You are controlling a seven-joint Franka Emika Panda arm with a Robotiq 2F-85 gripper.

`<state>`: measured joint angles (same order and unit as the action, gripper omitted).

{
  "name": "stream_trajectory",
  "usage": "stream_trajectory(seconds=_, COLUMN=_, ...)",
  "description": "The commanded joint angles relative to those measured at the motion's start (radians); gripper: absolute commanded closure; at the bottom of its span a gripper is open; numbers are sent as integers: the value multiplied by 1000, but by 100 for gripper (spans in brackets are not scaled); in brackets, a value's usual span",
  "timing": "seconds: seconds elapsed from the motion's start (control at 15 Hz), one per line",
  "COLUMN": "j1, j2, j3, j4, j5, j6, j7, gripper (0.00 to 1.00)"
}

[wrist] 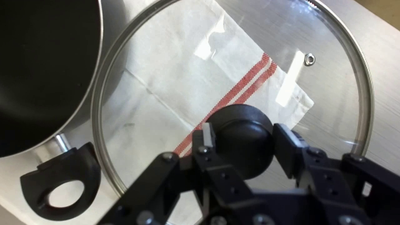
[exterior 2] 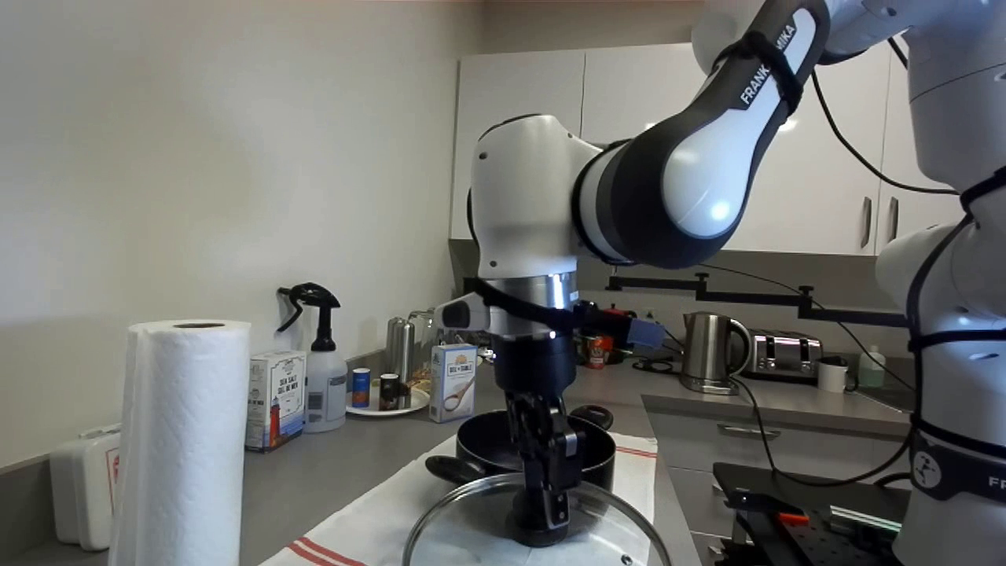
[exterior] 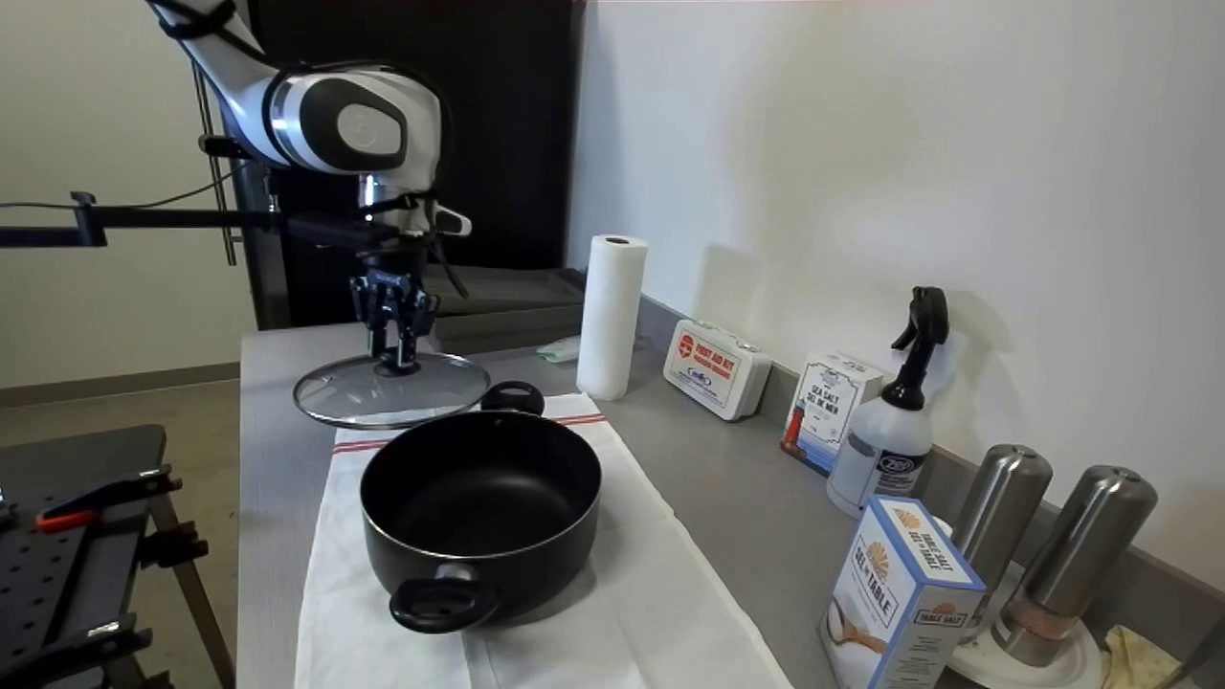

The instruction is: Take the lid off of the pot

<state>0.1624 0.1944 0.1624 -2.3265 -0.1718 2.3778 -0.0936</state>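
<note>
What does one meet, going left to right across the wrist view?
Pot → lid, whose black knob comes before a small metal fitting in the glass → tan floor in the top right corner.

The white-and-black arm (exterior 2: pixel 711 185) slants in from the upper right of an exterior view, bends at the forearm's rounded end and leads down through an upright wrist (exterior 2: pixel 523 204) to the black tool (exterior: pixel 391 352), pointing downward, its two fingers (wrist: pixel 289 151) set apart and opposed in a grip.
</note>
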Motion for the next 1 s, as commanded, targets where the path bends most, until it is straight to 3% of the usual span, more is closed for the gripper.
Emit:
stream_trajectory(seconds=0.0, j1=13, j2=58, j3=-2, j4=55, j5=-18, j6=9, j7=4, gripper=76)
stream_trajectory(seconds=0.93, j1=8, j2=267, j3=-41, j4=144, j5=-30, j6=165, j7=-17, gripper=76)
